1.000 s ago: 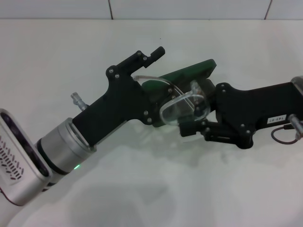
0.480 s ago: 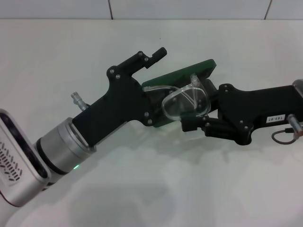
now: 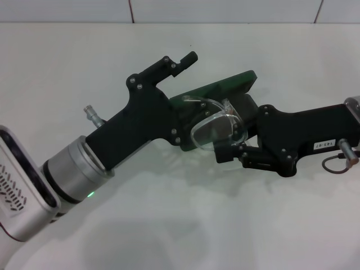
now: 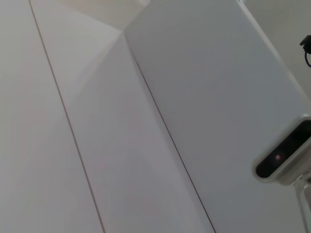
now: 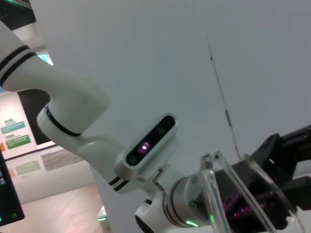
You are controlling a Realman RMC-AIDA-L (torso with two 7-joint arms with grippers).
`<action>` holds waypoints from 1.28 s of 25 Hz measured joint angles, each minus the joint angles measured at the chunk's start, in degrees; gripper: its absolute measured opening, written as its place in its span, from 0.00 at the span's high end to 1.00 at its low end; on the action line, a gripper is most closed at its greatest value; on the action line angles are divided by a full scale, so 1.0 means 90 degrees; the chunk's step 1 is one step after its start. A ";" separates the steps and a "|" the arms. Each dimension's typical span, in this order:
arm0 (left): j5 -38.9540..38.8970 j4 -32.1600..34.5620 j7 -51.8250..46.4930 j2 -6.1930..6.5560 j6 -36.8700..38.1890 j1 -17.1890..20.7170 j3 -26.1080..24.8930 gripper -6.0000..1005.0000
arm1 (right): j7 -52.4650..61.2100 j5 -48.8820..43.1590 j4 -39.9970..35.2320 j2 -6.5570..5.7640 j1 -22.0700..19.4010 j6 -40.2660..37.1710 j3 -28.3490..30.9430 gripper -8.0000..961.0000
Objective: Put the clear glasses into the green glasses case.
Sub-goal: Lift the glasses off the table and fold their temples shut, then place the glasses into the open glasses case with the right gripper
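The green glasses case lies tilted at mid-table, with its lid edge facing the head camera. My left gripper comes in from the lower left, and its black body covers the case's left end. The clear glasses hang in front of the case's near side. My right gripper reaches in from the right and is shut on the glasses. In the right wrist view a clear arm of the glasses shows close up, with the black left gripper behind it.
The white table spreads all around the arms, and a tiled wall runs along its far edge. The left wrist view shows only white panels and a camera unit. A cable loop hangs from the right arm.
The right gripper raised the glasses against the case lid, then brought them down and slightly left. The left gripper shifted a little, and the case barely moved.
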 joint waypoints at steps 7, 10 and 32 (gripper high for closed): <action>-0.0005 -0.0013 0.0003 0.0010 0.0001 -0.0121 -0.0012 0.48 | 0.0010 -0.0014 -0.0012 -0.0033 0.0043 0.0173 0.0015 0.87; -0.0008 -0.0019 0.0056 0.0008 0.0000 -0.0150 -0.0012 0.48 | 0.0011 -0.0015 -0.0012 -0.0053 0.0064 0.0284 0.0017 0.87; -0.0043 0.0066 0.0273 -0.0007 0.0120 0.0398 -0.1653 0.48 | -0.0125 -0.0198 -0.0296 -0.0216 0.0121 0.0397 0.0018 0.87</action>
